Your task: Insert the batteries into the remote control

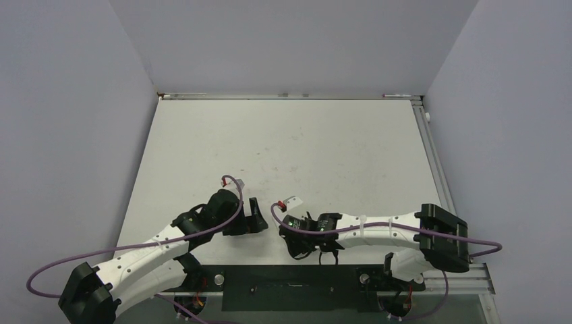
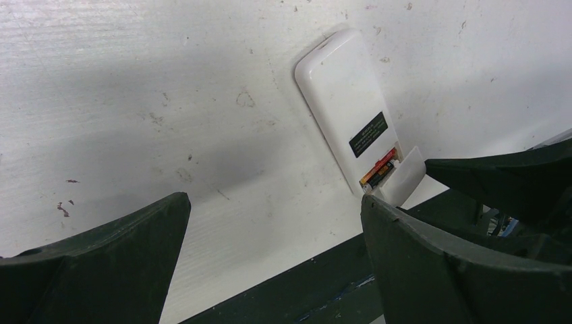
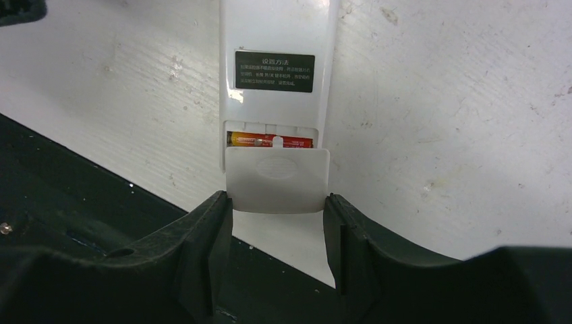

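The white remote control [image 3: 276, 40] lies back up on the table, with a black label and its battery bay open at the near end. The batteries [image 3: 270, 140] sit in the bay; the reddish one shows there. In the left wrist view the remote [image 2: 340, 94] holds a reddish and a dark battery [image 2: 379, 169] side by side. My right gripper [image 3: 276, 209] grips the small white battery cover [image 3: 276, 179] by its two side edges, right at the bay's end. My left gripper [image 2: 273, 209] is wide open and empty, left of the remote [image 1: 292, 200].
A black strip [image 3: 67, 196] runs along the near table edge, just under both grippers. The white table [image 1: 290, 142] is walled by grey panels on three sides. The left gripper [image 1: 255, 216] and the right gripper [image 1: 297, 226] are close together.
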